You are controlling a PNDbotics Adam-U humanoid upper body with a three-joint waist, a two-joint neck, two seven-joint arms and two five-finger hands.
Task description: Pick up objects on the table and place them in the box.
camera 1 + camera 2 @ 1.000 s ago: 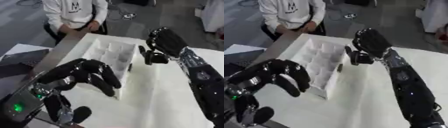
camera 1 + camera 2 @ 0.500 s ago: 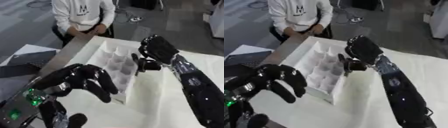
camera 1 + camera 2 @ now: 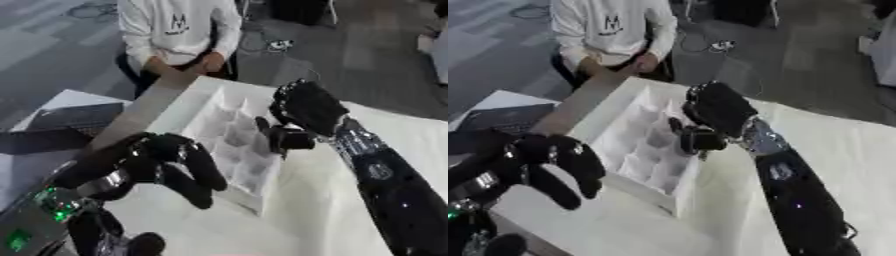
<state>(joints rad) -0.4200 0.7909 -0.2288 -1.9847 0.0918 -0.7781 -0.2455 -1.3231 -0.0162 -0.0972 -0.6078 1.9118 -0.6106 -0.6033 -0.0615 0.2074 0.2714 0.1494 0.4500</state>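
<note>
From the left eye view, the right hand [image 3: 306, 107] has its fingers curled round a small object [image 3: 293, 140] at the near rim of the white compartmented box [image 3: 229, 135]; released here, it could catch the wall and tumble onto the white counter [image 3: 306, 200].

From the right eye view, the left hand [image 3: 553, 165] hangs curled, empty, crowding the box's near corner.
</note>
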